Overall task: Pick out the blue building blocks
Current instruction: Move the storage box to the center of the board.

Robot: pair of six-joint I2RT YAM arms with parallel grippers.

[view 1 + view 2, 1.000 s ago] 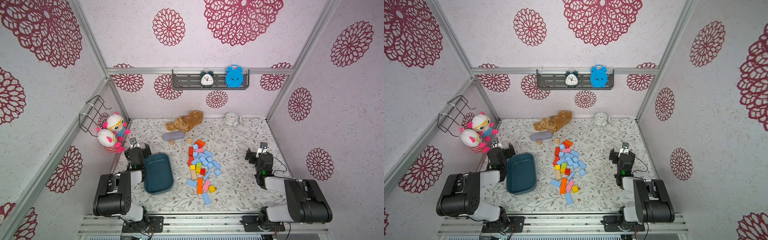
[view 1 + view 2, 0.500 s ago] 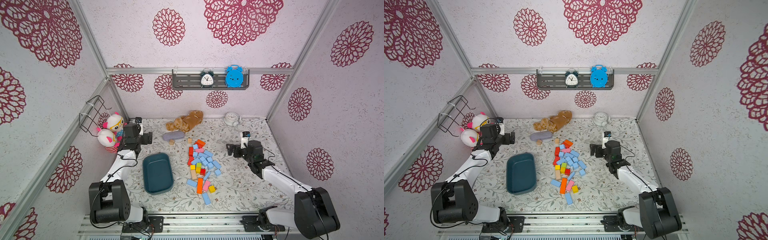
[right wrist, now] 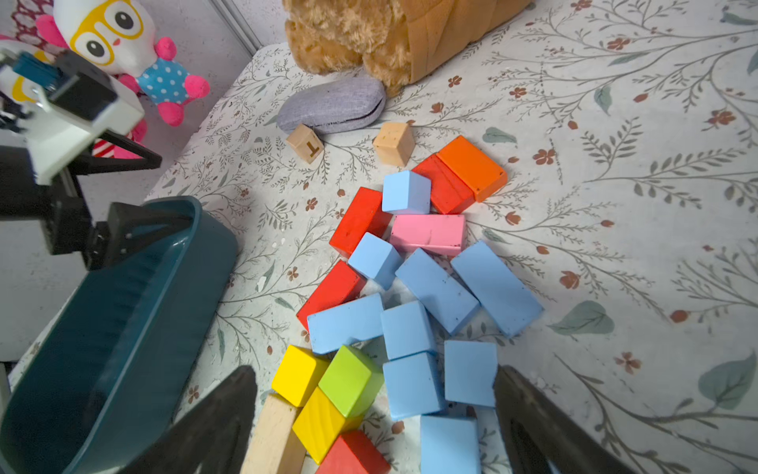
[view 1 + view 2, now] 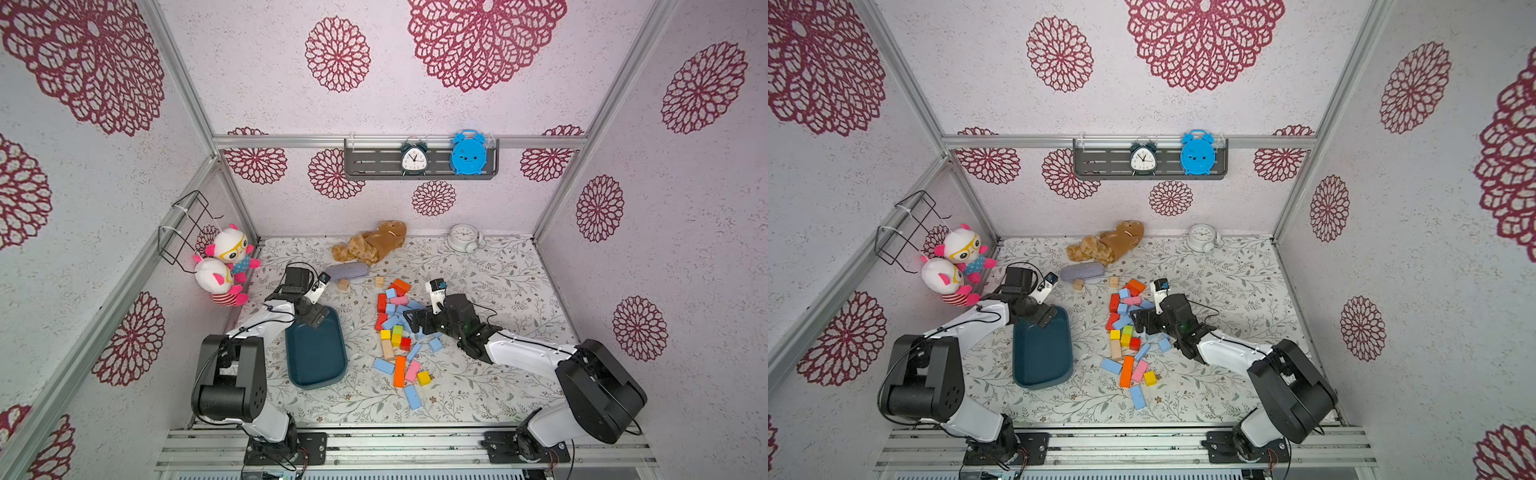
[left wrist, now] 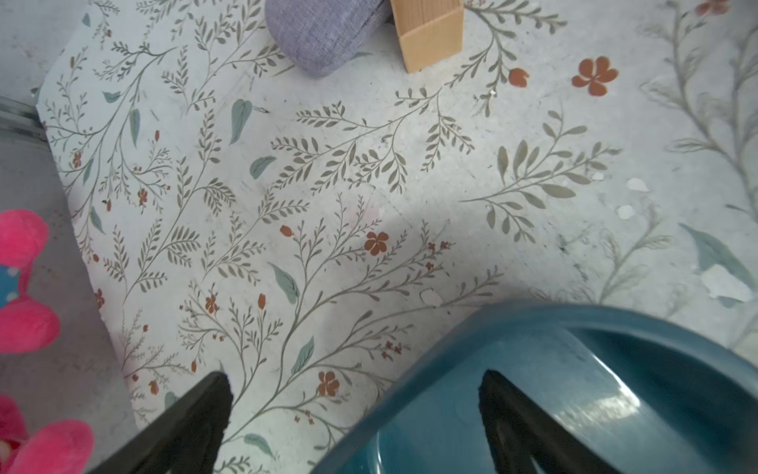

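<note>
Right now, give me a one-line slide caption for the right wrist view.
Open right hand poised over the blue building blocks, teal tray to one side.

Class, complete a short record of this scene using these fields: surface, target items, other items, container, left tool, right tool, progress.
Surface: floral-patterned tabletop
Target items: small light-blue cube and bar blocks, loose in one pile
Other items: other coloured blocks (red, orange, pink, yellow, green, tan) mixed into the pile
Container: dark teal oblong plastic tray, no blocks inside
Left tool: open, jaws either side of the tray's rim
Right tool: open over the blue blocks, holding nothing
Progress: no blue block separated yet
</note>
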